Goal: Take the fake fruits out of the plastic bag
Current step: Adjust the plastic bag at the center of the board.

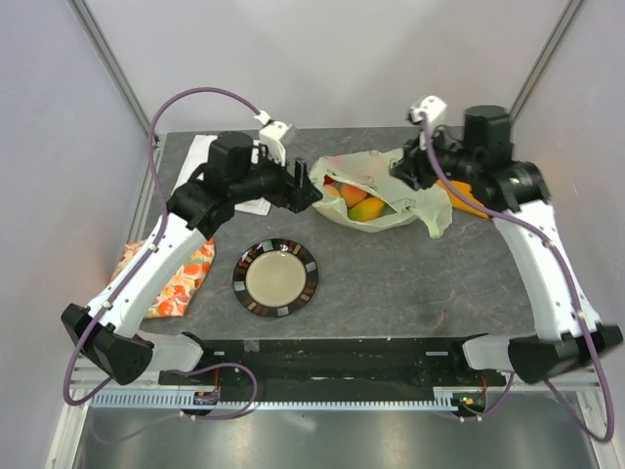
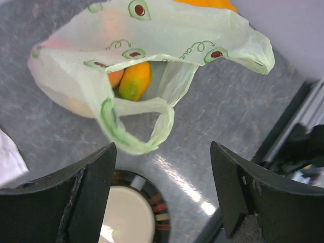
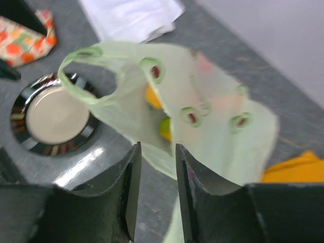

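The plastic bag [image 1: 420, 203] lies on the far half of the table [image 1: 410, 293], its mouth open toward the camera. Fake fruits [image 1: 359, 207], orange and yellow-green, show inside it. The left gripper [image 1: 311, 188] is at the bag's left edge, the right gripper [image 1: 398, 171] at its right side. 1 plate [image 1: 276, 278] lies nearer the arm bases. 1 patterned cloth [image 1: 176, 283] lies far left.

Pale-green translucent plastic bag [image 1: 383, 186] lies crumpled on the table's [image 1: 439, 283] far middle, mouth gaping, one handle loop flopped out; a yellow-orange mango [image 2: 135, 81] and a peach [image 2: 115, 77] sit inside
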{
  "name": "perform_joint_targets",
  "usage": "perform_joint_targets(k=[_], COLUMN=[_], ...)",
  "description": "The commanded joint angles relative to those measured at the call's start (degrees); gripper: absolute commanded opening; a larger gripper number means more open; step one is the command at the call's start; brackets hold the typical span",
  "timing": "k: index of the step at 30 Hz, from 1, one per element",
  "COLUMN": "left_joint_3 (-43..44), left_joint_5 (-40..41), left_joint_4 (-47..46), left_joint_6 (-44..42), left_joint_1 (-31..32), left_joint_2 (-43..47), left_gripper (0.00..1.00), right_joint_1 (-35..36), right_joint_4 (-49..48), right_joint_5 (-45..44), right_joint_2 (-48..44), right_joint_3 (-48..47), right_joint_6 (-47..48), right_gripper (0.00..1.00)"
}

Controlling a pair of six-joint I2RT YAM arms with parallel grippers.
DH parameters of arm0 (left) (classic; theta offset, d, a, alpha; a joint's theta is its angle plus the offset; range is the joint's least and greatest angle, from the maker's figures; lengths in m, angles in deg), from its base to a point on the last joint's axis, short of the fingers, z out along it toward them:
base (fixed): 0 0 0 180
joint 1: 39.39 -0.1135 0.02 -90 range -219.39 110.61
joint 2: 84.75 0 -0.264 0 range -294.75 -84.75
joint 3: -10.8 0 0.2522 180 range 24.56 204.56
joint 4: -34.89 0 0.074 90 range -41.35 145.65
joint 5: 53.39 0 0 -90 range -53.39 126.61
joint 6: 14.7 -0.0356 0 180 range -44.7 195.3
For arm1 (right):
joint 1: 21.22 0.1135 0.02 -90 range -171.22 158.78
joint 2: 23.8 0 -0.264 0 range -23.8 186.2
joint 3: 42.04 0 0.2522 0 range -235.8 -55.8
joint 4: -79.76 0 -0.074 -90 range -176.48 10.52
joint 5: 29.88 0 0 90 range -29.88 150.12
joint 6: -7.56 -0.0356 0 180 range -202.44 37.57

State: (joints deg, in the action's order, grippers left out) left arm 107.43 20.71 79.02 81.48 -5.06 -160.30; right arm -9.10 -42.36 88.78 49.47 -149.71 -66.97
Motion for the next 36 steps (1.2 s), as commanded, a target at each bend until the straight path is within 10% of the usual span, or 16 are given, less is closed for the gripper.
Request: perform_joint_targets(k=[1, 14, 23, 36], left_joint_3=[-1.5, -1.3, -1.9, -2.6], left_joint_5=[-11.2, -23.9, -25.3, -30.6], left_joint_4=[1.8, -3.7, -8.4, -10.0], left_joint_6=[18.1, 27.0, 26.2, 21.5], left_joint_1=[-7.8, -12.3, -12.3, -12.9], left_joint_2=[-1.5, -11.1, -13.8, -10.2], left_gripper=[0.82, 0.78, 0.02, 0.02], right_joint_1=[4.6, 5.7, 7.0, 8.4], right_joint_4=[5.7, 3.9, 4.6, -9.8], right_joint_5=[3.4, 0.2, 7.3, -24.5], right_joint_2=[8.4, 20.8, 21.3, 38.4], right_joint_3=[3.4, 2.2, 5.8, -3.9], right_joint_6=[4.3, 2.2, 3.8, -2.7], right_gripper=[0.38, 0.31, 0.23, 0.0])
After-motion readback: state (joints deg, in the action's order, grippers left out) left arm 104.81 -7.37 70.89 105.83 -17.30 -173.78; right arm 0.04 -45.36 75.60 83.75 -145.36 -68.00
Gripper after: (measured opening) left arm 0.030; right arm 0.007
